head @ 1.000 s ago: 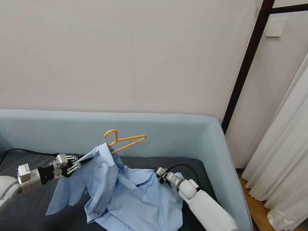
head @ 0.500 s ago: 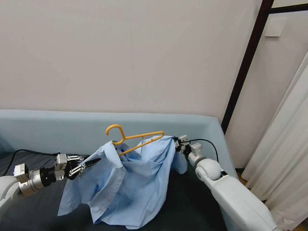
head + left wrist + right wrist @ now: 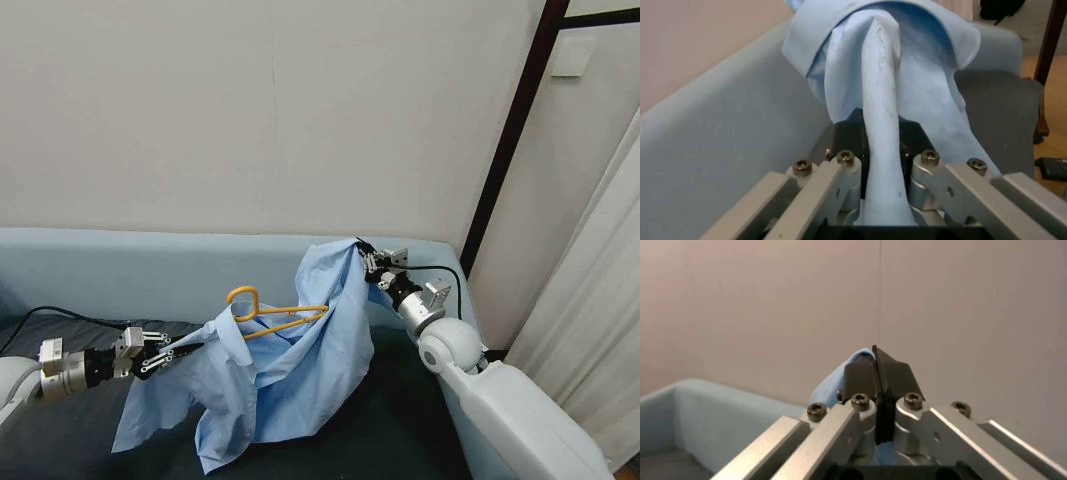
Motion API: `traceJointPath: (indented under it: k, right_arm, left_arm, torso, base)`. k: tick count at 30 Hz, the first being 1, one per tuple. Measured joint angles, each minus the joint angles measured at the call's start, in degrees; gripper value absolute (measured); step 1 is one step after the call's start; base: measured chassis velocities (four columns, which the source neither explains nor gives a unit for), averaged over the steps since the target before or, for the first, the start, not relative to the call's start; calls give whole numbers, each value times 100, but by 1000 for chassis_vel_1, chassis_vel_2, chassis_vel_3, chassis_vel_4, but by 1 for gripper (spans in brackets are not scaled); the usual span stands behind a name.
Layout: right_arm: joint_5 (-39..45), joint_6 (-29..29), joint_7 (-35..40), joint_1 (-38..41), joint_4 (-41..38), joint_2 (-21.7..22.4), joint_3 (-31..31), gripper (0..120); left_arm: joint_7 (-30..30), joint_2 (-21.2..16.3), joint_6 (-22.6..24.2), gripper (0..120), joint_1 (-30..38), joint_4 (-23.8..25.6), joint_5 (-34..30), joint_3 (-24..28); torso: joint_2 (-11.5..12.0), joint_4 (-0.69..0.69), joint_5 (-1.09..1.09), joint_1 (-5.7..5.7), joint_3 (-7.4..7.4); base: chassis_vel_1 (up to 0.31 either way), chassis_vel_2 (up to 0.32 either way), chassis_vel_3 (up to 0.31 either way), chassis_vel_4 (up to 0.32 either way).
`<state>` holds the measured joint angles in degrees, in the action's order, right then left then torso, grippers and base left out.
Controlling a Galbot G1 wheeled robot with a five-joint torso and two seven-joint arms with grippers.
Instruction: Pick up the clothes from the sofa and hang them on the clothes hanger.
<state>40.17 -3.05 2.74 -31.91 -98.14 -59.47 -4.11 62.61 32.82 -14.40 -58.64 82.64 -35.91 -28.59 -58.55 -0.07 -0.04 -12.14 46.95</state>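
Shirt (image 3: 300, 370) stretched from lower left to centre right: clamped low by left gripper (image 3: 188, 348), pinched higher by right gripper (image 3: 366, 258); hanger (image 3: 285, 320) between, nearer left.

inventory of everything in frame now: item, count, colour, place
shirt: 1, light blue, lifted over the sofa seat between both claws
hanger: 1, orange, partly tucked in the shirt, hook sticking up
sofa: 1, pale blue with dark seat, against the wall
curtain: 1, white, right of the sofa
door frame: 1, dark brown, between wall and curtain
left claw: shut on the shirt, low over the seat
right claw: shut on the shirt, raised by the backrest top
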Motion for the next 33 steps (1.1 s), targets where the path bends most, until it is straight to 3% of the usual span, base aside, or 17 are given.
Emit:
traceJointPath:
  k: [6, 11, 15, 21, 22, 23, 25, 27, 31, 33]
  right_arm:
    - [197, -465, -78, -10, -251, -59, 31, 0]
    - [445, -875, -262, -158, -527, -61, 44, 0]
    - [947, -1335, -952, -516, -937, 12, 103, 0]
    - [796, -1639, -1756, -1088, -988, 199, 37, 0]
    - [566, -1739, -1836, -1256, -893, 238, -34, 0]
    - [-341, -2087, -1869, -1631, -368, 259, -238, 0]
    - [-1363, -2137, -1595, -1861, 75, 243, -374, 0]
    - [-1696, -2102, -1457, -1910, 213, 239, -429, 0]
    - [-2506, -1987, -1266, -1952, 612, 215, -585, 14]
    - [-2687, -2109, -1706, -1863, 871, 202, -626, 22]
  left_arm:
    - [16, 11, -115, 7, 1, -122, 214, -75]
    - [-471, 59, -194, 7, -41, -175, 426, -111]
    - [-1438, 227, -195, 7, -59, -190, 674, -95]
    - [-2408, 395, -178, 7, 0, -57, 494, 18]
    - [-2592, 417, -178, 7, 41, -4, 415, 54]
    - [-3038, 429, -190, 7, 175, 177, 135, 177]
    - [-3205, 370, -215, 7, 286, 343, -51, 233]
    - [-3225, 322, -219, 7, 315, 406, -106, 245]
    - [-3229, 109, -262, 7, 385, 571, -206, 276]
    - [-3243, -36, -326, 7, 420, 646, -217, 280]
  torso:
    - [0, 0, 1, 0, 0]
    - [0, 1, 1, 0, 1]
    - [0, 0, 1, 0, 1]
    - [0, -1, 0, 0, 0]
    - [0, -1, 1, 0, 0]
    - [0, -1, 2, 0, 1]
    - [1, -2, 2, 0, 1]
    - [1, -2, 2, 0, 0]
    - [1, 0, 3, 0, 0]
    - [1, 1, 1, 0, 1]
  base:
    - [0, 0, 0, 0]
    - [0, 0, 0, 0]
    - [0, 0, 0, 0]
    - [0, 0, 0, 0]
    - [0, 0, 0, 0]
    - [0, 0, 0, 0]
    - [0, 0, 0, 0]
    - [0, 0, 0, 0]
    - [0, 0, 0, 0]
    - [0, 0, 0, 0]
